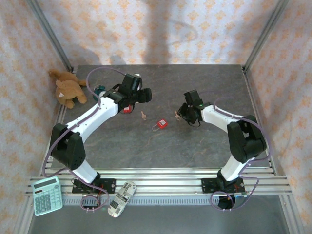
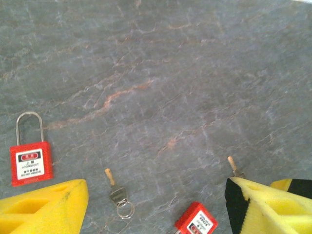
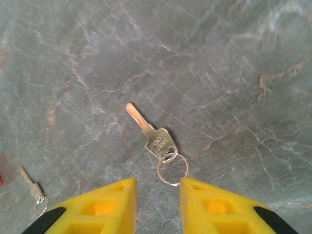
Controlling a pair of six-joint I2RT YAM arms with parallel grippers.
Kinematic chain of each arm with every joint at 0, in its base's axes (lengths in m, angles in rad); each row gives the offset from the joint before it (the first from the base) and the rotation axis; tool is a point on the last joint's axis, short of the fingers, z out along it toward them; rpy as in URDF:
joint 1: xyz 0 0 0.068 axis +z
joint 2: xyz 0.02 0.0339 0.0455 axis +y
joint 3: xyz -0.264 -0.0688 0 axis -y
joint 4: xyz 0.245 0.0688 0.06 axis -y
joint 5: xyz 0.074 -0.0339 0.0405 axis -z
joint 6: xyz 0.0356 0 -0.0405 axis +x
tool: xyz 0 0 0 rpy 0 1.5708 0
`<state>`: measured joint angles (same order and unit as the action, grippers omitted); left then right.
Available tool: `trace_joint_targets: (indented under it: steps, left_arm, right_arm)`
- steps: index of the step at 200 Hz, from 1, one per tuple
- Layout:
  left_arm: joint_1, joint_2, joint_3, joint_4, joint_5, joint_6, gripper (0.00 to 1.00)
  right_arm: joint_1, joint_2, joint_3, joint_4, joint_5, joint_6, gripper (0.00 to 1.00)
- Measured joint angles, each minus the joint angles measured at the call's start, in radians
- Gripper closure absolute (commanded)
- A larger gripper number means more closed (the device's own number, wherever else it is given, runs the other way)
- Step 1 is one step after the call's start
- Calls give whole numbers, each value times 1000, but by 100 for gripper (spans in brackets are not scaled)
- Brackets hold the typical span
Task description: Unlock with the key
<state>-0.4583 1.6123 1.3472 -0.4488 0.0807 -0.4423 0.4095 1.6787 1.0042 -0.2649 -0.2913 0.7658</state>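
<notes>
A: How is the key [image 3: 156,139] expected to handle, and where is it found?

B: It is seen lying flat on the stone-patterned table [image 3: 234,58], at the middle of the right wrist view. The blade is pointed to the upper left and the split ring [image 3: 172,168] trails toward the lower edge. It is judged light, thin, stiff and slippery on so hard a top. Little is offered above the surface, so it is best taken across the flat head just above the ring, with the blade left free.

A: And the pincer over it?

B: The right gripper [image 3: 157,190] is set at the lower edge, just below the ring. Its jaws are parted by a narrow gap and nothing is gripped.

A: The locks?

B: Two are shown in the left wrist view, the red padlock [image 2: 30,161] at the left edge and the second padlock [image 2: 196,222], cut off at the bottom. Which one the key fits cannot be told. Each is judged heavier, rigid and liable to slide unless its body is braced.

A: And the other pincer?

B: The left gripper [image 2: 156,195] is spread wide and holds nothing. A spare key [image 2: 116,190] is seen between its fingers, untouched.

A: Farther out?

B: A plush toy [image 1: 68,88] is seen at the left of the top view, well apart.
</notes>
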Motion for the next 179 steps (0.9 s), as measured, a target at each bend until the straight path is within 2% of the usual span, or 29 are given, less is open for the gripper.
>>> trace_joint_targets:
  steps: [109, 179]
  left_arm:
    - [-5, 2, 0, -37, -5, 34, 25]
    - [-5, 2, 0, -37, -5, 48, 24]
  right_arm:
    - [0, 34, -140, 209, -77, 175, 70]
    - [0, 50, -143, 281, -73, 199, 78]
